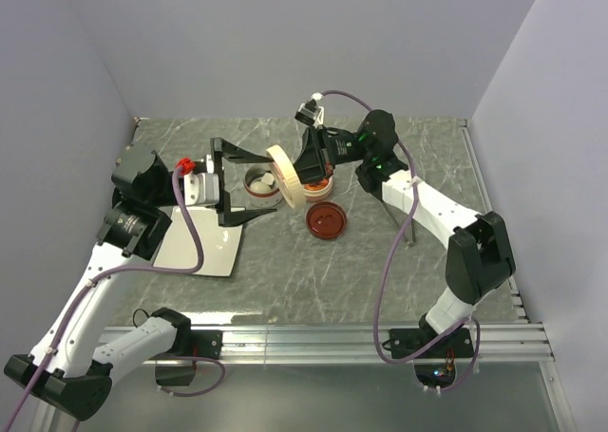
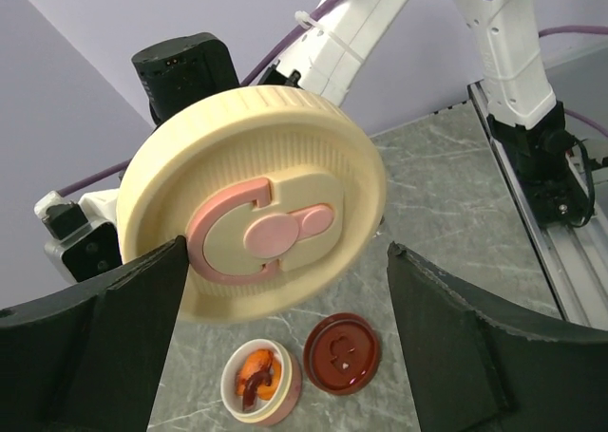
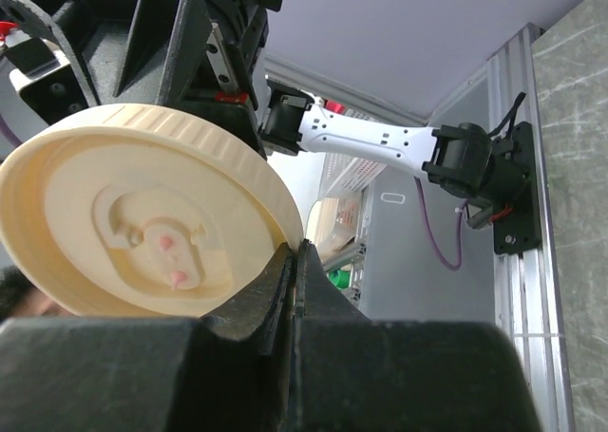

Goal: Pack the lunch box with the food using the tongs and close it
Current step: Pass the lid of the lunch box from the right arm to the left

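The cream round ribbed plastic lid (image 1: 285, 176) of the lunch box, with a pink C-shaped grip moulded on its top face, stands on edge in the air above the grey marble-patterned table (image 1: 285, 290). The right gripper (image 3: 294, 280) pinches it at the rim with its jaws closed tight on the edge; the right wrist view shows the lid's pale underside. The left gripper (image 2: 285, 261) faces the lid's top side with its jaws spread wide, one dark finger (image 2: 104, 337) at either side of the lid. Whether that finger touches the rim cannot be told. On the table under the lid sits a small round tub with a cream rim and pink wall (image 2: 258, 383), holding orange fried pieces (image 2: 256, 367) and a dark red curved bit. Just beside this tub lies a dark red round lid (image 2: 342, 351), flat on the table. A second round bowl with a white inside (image 1: 258, 180) stands under the left gripper's fingers. A white square plate (image 1: 199, 247) lies near the left arm. The thin silver metal tongs (image 1: 410, 231) lie on the table beside the right arm's forearm, well apart from both grippers
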Controlling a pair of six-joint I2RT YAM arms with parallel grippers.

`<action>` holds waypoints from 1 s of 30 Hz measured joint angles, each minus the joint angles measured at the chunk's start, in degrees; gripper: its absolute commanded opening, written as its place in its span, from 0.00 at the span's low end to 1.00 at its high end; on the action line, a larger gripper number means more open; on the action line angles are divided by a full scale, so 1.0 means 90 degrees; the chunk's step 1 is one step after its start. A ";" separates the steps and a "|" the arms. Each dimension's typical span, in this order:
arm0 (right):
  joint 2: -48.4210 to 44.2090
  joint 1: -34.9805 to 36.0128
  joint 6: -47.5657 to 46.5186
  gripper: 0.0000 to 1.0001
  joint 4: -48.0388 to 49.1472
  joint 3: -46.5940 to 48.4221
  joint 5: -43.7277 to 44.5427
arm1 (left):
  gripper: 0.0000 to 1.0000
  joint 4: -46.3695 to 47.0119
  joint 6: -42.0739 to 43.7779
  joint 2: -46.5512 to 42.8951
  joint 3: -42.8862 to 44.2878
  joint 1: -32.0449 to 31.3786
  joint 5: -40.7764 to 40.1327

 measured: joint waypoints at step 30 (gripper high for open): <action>0.0083 -0.0551 0.1719 0.00 0.1846 0.0068 0.0554 | 0.63 0.1613 -0.1991 -0.0823 -0.1209 -0.0228 -0.2263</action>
